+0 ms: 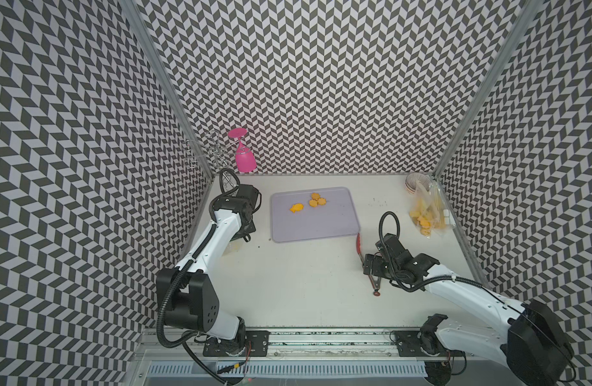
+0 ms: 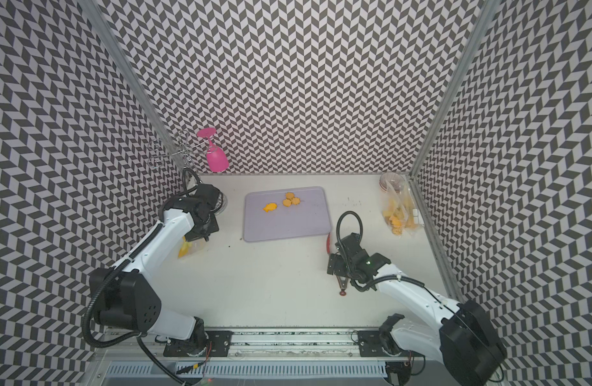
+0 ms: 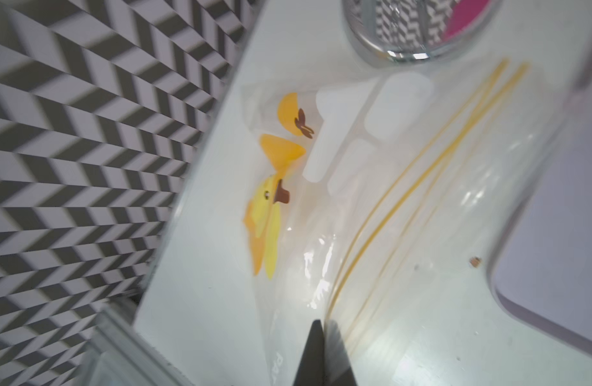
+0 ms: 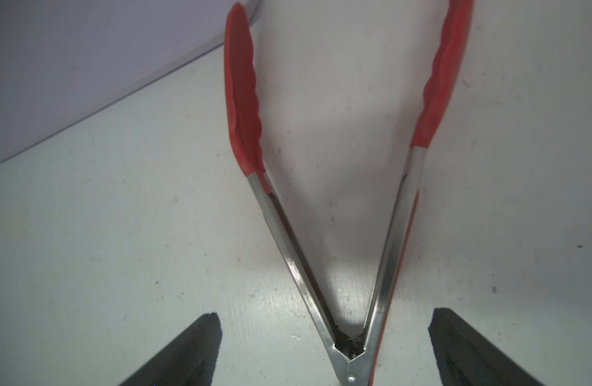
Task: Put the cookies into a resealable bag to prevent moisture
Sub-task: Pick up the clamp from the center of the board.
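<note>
Cookies [image 1: 316,200] lie on the lavender tray [image 1: 321,227]: three scalloped rounds and a fish [image 1: 296,208], seen in both top views [image 2: 290,200]. Left of the tray, my left gripper [image 3: 321,326] is shut on the edge of a clear resealable bag [image 3: 405,207] with yellow zip lines and yellow prints; in a top view this bag [image 2: 189,249] hangs under the wrist. My right gripper [image 4: 324,320] stands open over the hinge end of red-tipped tongs [image 4: 321,234] lying on the table; its fingers [image 4: 201,347] do not touch them. Another bag [image 1: 428,214] holding cookies lies by the right wall.
A pink wine glass [image 1: 244,155] hangs upside down on a wire rack [image 1: 214,150] in the back left corner. Stacked bowls [image 1: 415,182] sit in the back right corner. The tongs' tips [image 1: 358,242] lie just off the tray's front right corner.
</note>
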Robot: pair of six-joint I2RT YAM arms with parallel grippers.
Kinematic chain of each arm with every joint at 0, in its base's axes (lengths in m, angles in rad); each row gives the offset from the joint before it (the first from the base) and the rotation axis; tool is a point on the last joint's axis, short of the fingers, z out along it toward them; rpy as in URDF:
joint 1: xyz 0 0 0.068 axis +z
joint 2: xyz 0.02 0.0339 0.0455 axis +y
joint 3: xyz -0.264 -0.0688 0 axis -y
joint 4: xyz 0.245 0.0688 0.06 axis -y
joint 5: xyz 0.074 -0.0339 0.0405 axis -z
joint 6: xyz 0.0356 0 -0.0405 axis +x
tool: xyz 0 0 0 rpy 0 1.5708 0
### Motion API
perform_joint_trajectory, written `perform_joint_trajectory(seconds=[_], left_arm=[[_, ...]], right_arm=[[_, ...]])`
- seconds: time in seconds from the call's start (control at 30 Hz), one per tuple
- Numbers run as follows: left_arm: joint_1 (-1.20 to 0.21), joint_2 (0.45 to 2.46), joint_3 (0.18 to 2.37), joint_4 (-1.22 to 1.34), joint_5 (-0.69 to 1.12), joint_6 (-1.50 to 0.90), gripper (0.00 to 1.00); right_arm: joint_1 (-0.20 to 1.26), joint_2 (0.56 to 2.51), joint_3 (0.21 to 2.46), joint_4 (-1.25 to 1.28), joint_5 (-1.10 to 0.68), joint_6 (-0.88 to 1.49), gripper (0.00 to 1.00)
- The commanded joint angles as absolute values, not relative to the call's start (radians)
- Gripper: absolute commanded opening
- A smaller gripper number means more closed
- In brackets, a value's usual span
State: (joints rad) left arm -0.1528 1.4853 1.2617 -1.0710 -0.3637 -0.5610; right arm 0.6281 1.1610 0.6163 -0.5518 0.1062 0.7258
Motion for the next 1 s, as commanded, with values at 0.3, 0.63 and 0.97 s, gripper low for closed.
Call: perform_joint_trajectory(seconds=[0.3, 0.63, 0.97], left_arm=[[-0.117, 1.458, 1.156, -0.767, -0.012, -0.467, 0.00], [-0.048, 1.414, 1.096, -0.669, 0.093, -0.441, 0.00], [-0.009, 1.406, 1.093, -0.626, 0.197, -0.453, 0.00]], right_arm=[[0.689, 1.276, 0.566, -0.435, 0.234, 0.841, 1.00], [0.689, 1.376, 0.547, -0.360, 0.263, 0.816, 0.96], [0.689, 1.414, 0.535, -0.362, 0.271, 0.829, 0.76]])
